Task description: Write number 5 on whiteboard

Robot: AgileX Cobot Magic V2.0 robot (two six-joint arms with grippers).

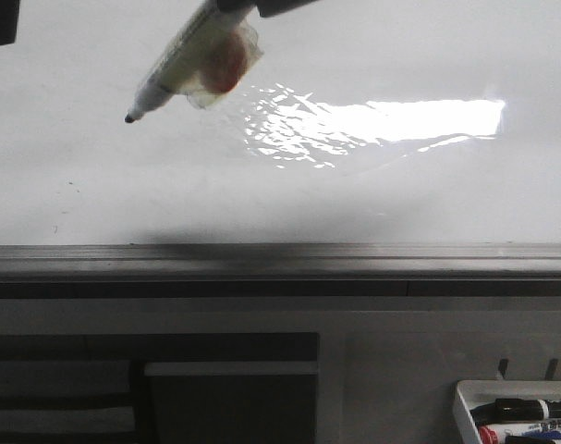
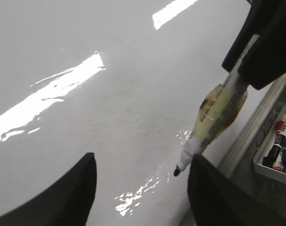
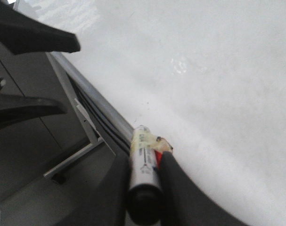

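Right tool [image 3: 145, 188] clamps the marker [image 1: 174, 65] at eleven o'clock over the glaring whiteboard [image 1: 77, 176]; left tool [image 2: 138, 197] spread wide.

Right tool [image 3: 145, 176] closed on a marker [image 3: 143, 169], its two dark fingers [image 3: 180, 188] pressing the barrel from either side; the black end of the marker faces the camera, and the white barrel, wrapped near the fingers in yellowish tape with a red patch, extends away from the tool toward the whiteboard [image 3: 213, 75]. The glossy white board surface lies beyond the tool, unmarked where visible, with its grey metal edge rail [image 3: 91, 99] running diagonally beside the marker. Two dark fingers of the left tool [image 3: 29, 70] stand spread, well apart from the right tool, on the far side of the rail.
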